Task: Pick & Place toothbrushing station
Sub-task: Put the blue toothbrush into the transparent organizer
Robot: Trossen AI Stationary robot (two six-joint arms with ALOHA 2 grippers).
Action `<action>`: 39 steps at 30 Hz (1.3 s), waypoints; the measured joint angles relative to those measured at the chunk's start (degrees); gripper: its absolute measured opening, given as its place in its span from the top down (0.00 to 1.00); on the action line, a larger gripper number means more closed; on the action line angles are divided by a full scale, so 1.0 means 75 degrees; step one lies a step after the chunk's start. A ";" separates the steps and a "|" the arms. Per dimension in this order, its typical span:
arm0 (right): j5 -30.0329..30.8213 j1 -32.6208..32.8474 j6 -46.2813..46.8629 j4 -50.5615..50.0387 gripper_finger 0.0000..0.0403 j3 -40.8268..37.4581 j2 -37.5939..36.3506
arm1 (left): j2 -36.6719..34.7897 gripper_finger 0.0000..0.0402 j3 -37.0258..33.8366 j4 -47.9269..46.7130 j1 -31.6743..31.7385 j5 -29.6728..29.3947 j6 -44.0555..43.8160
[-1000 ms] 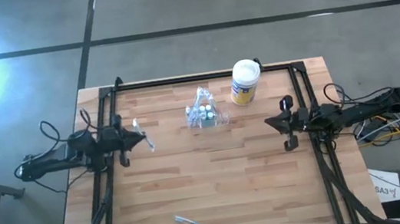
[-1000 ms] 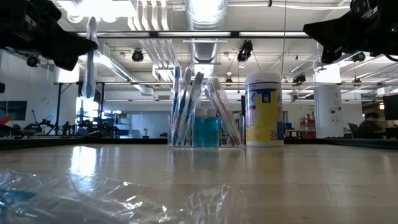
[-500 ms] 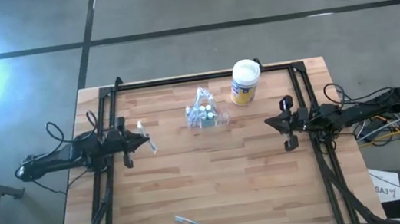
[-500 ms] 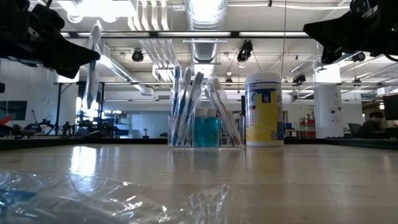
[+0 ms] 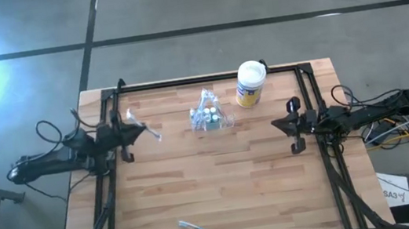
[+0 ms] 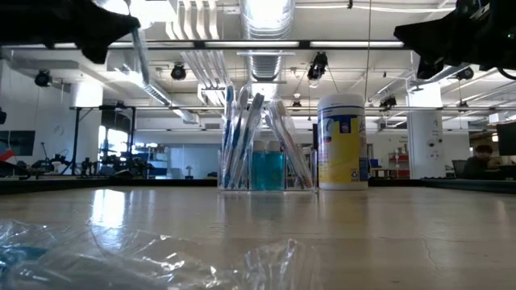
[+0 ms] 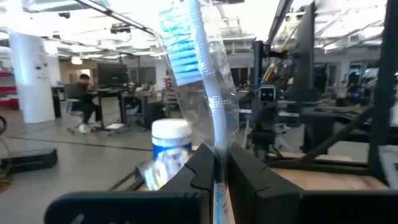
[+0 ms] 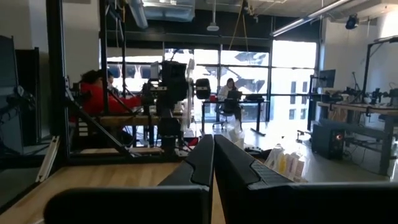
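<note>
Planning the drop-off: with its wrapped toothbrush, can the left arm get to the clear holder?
Probably yes. The left claw, shut on the wrapped toothbrush, hangs above bare table; nothing lies between it and the clear holder.

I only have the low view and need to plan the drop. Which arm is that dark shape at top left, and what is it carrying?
Observer: The left arm. Its pincer is shut on a clear-wrapped toothbrush with blue bristles.
Operator: Where is it relative to the station?
Observer: From above, it is off to the left of the station, apart from it, over the left side of the table.
Operator: And the right pincer?
Observer: The right pincer is shut and empty, over the table's right side.
</note>
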 joint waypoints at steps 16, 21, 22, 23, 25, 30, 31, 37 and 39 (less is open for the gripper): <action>0.0000 0.0000 -0.0280 0.0236 0.98 0.0000 0.0006 | 0.6486 0.94 0.1108 0.4867 0.1083 0.0004 0.1060; 0.0000 0.0000 -0.0283 0.0209 0.98 0.0000 0.0007 | 0.7591 0.94 0.1268 0.5813 0.1338 0.0225 0.1025; 0.0000 0.0000 -0.0280 0.0212 0.98 0.0000 0.0006 | 0.7722 0.94 0.1390 0.5989 0.1385 0.0375 0.1021; 0.0000 0.0000 -0.0280 0.0209 0.98 0.0000 0.0006 | 0.7859 0.94 0.1474 0.6015 0.1422 0.0476 0.1016; 0.0003 0.0000 -0.0280 0.0209 0.98 0.0000 0.0006 | 0.8185 0.94 0.1606 0.5889 0.1459 0.0563 0.0965; 0.0003 0.0000 -0.0267 0.0209 0.98 0.0000 0.0010 | 0.8774 0.94 0.1966 0.5997 0.1451 0.0639 0.1021; 0.0003 0.0000 -0.0254 0.0213 0.98 0.0000 0.0016 | 0.8888 0.94 0.1985 0.5945 0.1451 0.0632 0.1073; 0.0003 0.0000 -0.0254 0.0206 0.98 0.0000 0.0017 | 0.9432 0.94 0.1998 0.6335 0.1473 0.0584 0.1320; 0.0003 0.0000 -0.0255 0.0206 0.98 0.0000 0.0017 | 0.9587 0.94 0.1996 0.6280 0.1480 0.0581 0.1418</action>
